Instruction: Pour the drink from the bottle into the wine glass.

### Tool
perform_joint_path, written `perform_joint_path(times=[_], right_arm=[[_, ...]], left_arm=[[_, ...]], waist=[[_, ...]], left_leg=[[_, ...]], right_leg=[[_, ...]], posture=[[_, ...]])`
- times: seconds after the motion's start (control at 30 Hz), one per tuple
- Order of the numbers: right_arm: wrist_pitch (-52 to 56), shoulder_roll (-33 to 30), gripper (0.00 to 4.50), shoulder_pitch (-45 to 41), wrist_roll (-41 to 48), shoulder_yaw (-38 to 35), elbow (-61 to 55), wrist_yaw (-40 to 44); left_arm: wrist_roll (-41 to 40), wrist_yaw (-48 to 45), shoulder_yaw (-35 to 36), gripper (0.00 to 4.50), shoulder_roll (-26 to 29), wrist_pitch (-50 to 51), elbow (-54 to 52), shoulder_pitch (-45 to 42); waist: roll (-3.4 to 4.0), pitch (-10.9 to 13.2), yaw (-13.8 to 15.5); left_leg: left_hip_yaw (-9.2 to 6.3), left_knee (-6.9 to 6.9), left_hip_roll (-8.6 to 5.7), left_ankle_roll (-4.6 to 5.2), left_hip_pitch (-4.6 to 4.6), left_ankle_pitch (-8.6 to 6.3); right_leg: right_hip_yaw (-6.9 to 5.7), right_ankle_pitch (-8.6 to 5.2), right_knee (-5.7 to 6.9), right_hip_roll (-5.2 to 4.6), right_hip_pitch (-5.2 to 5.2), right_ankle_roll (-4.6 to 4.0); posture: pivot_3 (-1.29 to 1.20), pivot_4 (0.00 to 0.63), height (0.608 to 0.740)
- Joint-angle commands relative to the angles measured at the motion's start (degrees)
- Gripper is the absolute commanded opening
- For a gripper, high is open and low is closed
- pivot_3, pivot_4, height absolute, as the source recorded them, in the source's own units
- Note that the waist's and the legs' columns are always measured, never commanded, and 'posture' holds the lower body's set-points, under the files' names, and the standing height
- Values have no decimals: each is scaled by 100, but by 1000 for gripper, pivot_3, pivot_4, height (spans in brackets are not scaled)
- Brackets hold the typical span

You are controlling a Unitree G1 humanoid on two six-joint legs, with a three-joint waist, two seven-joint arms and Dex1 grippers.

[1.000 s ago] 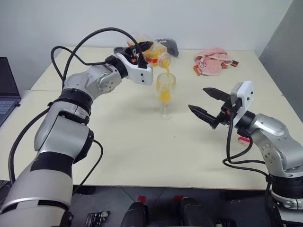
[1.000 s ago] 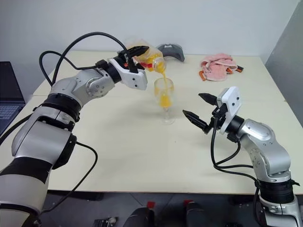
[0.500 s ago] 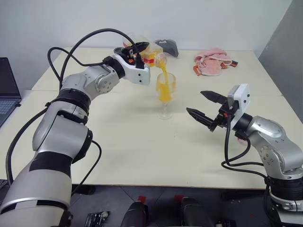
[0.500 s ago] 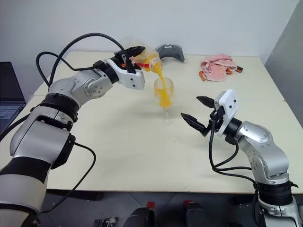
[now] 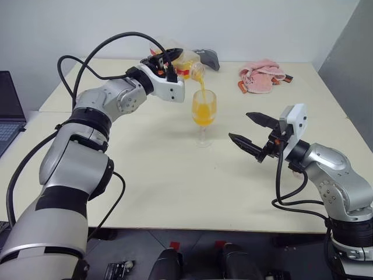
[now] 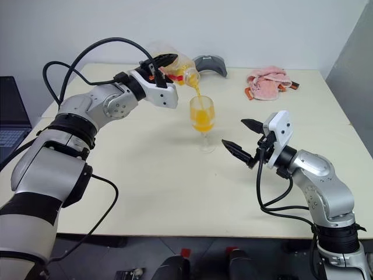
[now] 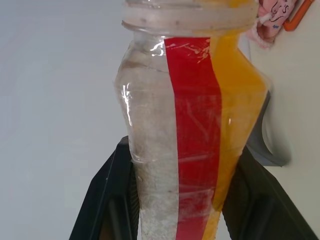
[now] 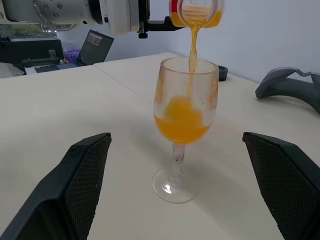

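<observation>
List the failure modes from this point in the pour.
1. Overfill: the drink fills a good part of the wine glass bowl while the tilted bottle holds plenty more.
2. Splash: the stream drops from above the rim, and the inner wall looks spattered, so some could land on the table.
3. Tip-over: the glass stands unheld; the right pincer sits open beside it, and the left pincer grips the bottle just above.
</observation>
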Motion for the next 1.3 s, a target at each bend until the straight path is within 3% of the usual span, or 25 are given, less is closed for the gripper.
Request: perform_joint_path(times=[0.03,1.3], right_arm=[[-43,19,4500,-57,73,-27,-238,-30],[-58,33,4500,58,55,62,-301,-87]], left_arm=[[3,165,21,1712,116,15,-31,-264],[-26,140,55,1712,70,23,39,-269]], waist=[[0,0,0],[0,0,0]], left_leg=[[0,0,0,0,0,0],[0,0,0,0,0,0]], right_leg=[[0,0,0,0,0,0],[0,0,0,0,0,0]], posture=[[0,150,740],[0,150,740]])
